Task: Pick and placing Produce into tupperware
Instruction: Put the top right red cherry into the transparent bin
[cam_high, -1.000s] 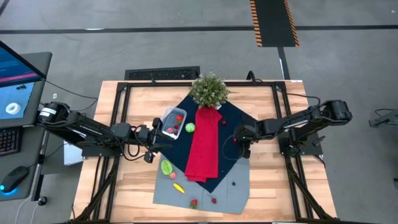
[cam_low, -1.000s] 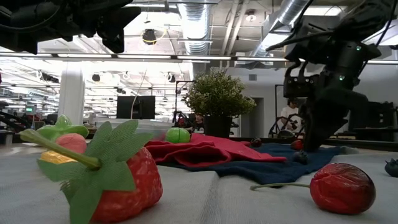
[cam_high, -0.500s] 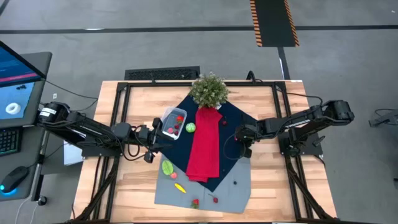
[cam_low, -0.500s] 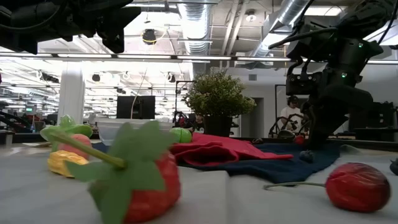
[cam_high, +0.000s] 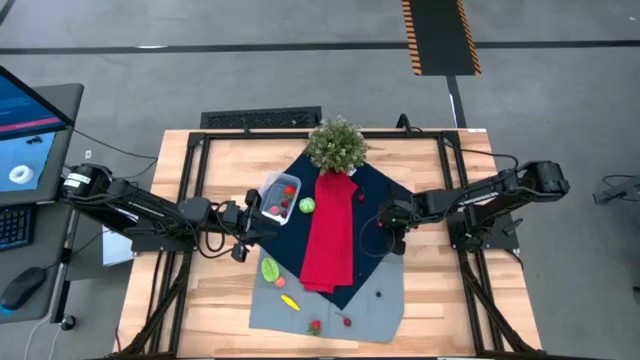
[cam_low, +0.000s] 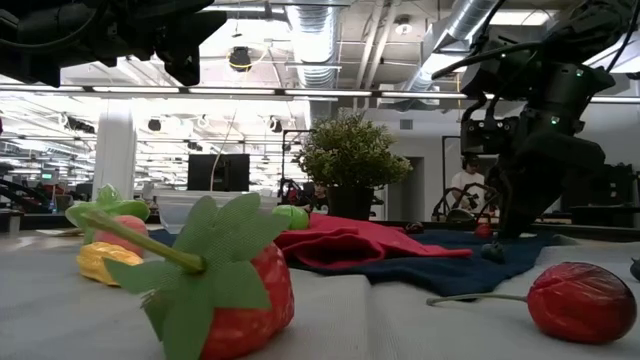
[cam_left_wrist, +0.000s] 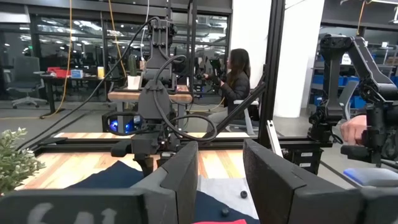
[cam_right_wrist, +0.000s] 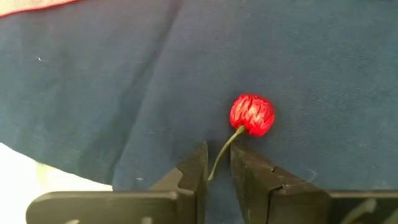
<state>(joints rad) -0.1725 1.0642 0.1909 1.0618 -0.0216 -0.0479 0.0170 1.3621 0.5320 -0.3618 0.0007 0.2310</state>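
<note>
A bushy potted plant (cam_high: 336, 144) stood at the far edge of the wooden surface (cam_high: 430, 300). Just in front of it a red cloth strip (cam_high: 328, 232) lay lengthwise over a dark blue cloth (cam_high: 378, 185), which overlapped a grey mat (cam_high: 375, 305) nearer the front edge. Off the surface sat a monitor (cam_high: 28, 125) (screen lit blue). A person (cam_left_wrist: 235, 78) sat in the room beyond.
</note>
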